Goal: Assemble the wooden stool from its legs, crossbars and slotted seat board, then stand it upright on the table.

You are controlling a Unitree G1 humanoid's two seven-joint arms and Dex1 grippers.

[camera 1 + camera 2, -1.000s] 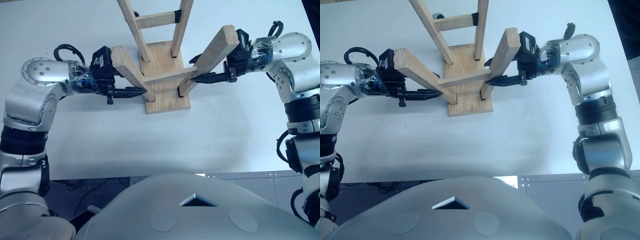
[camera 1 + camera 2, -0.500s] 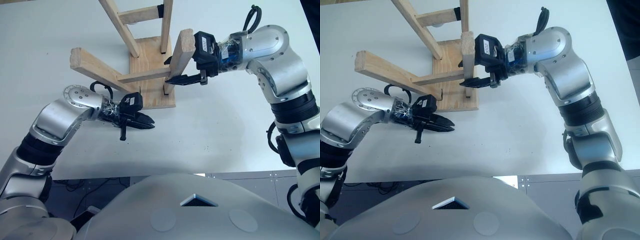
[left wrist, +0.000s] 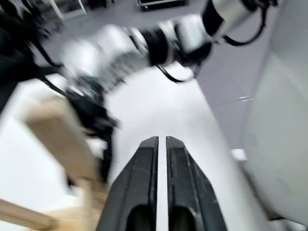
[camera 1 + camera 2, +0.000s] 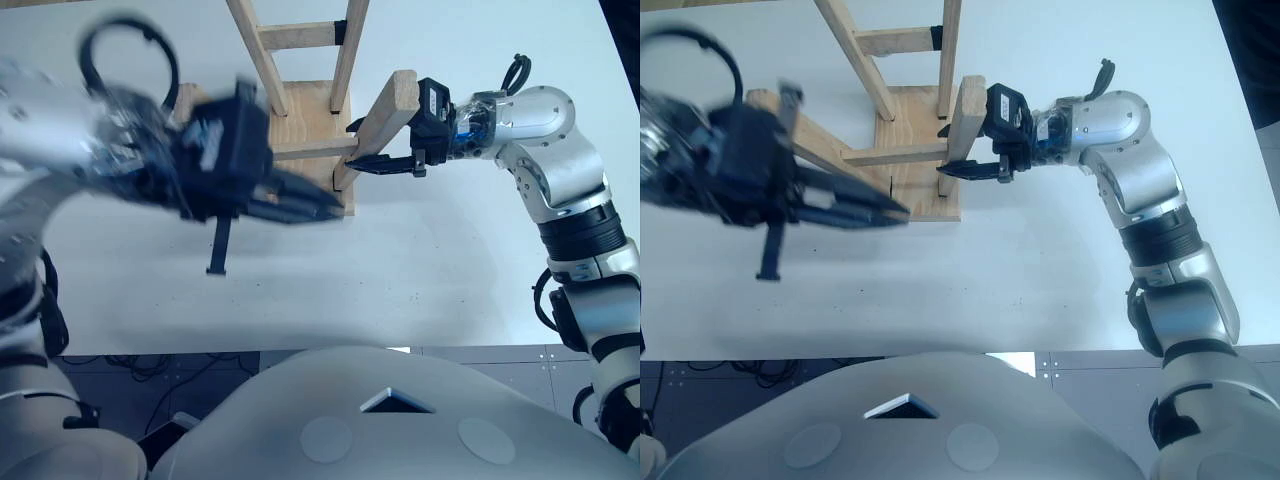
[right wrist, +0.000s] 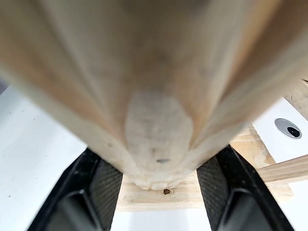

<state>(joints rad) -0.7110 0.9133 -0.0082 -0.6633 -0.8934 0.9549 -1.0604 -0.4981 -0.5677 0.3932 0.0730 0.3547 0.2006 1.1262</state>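
- stool (image 4: pixel 310 150) is upside down on the worktop (image 4: pixel 450 270), seat board (image 4: pixel 315 110) flat and legs pointing up; my guess is that's so the legs press down into their slots
- my right fingers (image 4: pixel 385 166) are clamped on the near right leg (image 4: pixel 395 100), about halfway up close to the crossbar; probably steadying that joint
- my left fingers (image 3: pixel 144 183) are pressed together on nothing, raised above the worktop by the stool's near side; apart from it as far as I can tell
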